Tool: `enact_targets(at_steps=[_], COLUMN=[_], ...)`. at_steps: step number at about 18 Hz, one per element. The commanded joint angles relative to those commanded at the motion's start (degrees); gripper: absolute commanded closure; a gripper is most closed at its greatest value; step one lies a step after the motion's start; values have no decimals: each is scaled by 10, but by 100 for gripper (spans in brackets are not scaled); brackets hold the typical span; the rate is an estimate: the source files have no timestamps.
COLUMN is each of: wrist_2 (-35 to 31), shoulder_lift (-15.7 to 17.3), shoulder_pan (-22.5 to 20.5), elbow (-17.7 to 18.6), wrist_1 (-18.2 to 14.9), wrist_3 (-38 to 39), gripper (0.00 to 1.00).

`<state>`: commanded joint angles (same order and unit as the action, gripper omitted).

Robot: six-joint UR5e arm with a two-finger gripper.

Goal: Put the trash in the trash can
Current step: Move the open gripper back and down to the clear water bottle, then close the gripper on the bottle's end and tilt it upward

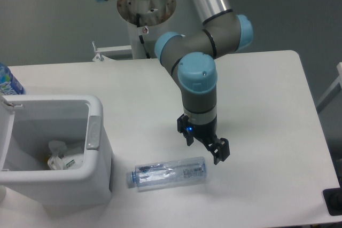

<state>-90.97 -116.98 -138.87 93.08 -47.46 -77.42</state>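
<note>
A clear plastic bottle [169, 173] with a pale label lies on its side on the white table, cap end toward the left. My gripper [203, 150] hangs open just above the bottle's right end, fingers pointing down and turned at an angle, with nothing between them. The white trash can [96, 132] stands at the left, its rectangular mouth facing up. A crumpled translucent-white wrapper [65, 155] with a green strip rests inside it on the bottom.
A bottle with a blue label [7, 81] peeks in at the far left edge behind the trash can. The arm's base column [144, 20] rises behind the table's back edge. A dark object [333, 202] sits at the lower right corner.
</note>
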Motion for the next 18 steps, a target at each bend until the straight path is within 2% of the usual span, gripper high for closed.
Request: enact_targets(at_steps=[7,10,14,18], wrist_2=[-1,-1,-3,-3], shoulder_lift=[-34,-55,-69,-69], shoulder_pan=[10,15,24,31], elbow=[1,-11,-16,-19], wrist_1=[-4,-4,0,-1], wrist_3=[-7,-1,1,2], gripper=[0,0,0,0])
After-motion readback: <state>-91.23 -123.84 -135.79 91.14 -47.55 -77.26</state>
